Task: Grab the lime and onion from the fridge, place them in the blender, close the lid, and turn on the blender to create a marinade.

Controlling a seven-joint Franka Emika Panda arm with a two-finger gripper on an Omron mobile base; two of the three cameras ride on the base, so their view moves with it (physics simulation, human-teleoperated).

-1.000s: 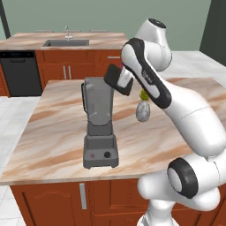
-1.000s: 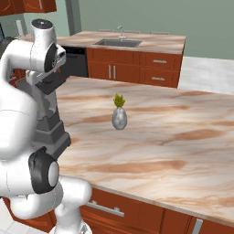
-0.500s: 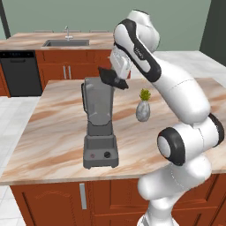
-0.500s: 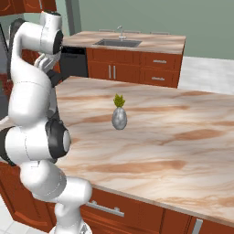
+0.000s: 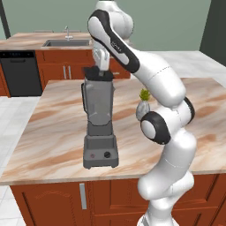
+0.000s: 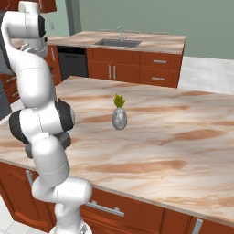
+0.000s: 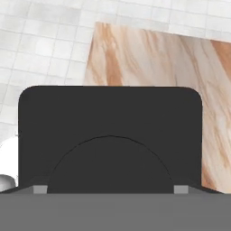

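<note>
The dark grey blender stands on the island counter, its red button and black knob facing the front edge. The black lid is held in my gripper just above the smoky jar. My gripper hangs straight down just over the lid, jaws gripping its raised centre. In the hand view the lid sits very close beneath the gripper, its raised centre between the fingertips. The lime and the onion are hidden. The fridge is out of view.
A small grey vase with green leaves stands on the counter right of the blender, close to my arm. The back counter holds a sink, with a black dishwasher below it. White tiled floor lies left of the island.
My arm has swung upward and to the left, carrying the hand and the lid from the jar's upper right side to directly over the jar. The jaws stayed closed on the lid and the blender has not moved.
</note>
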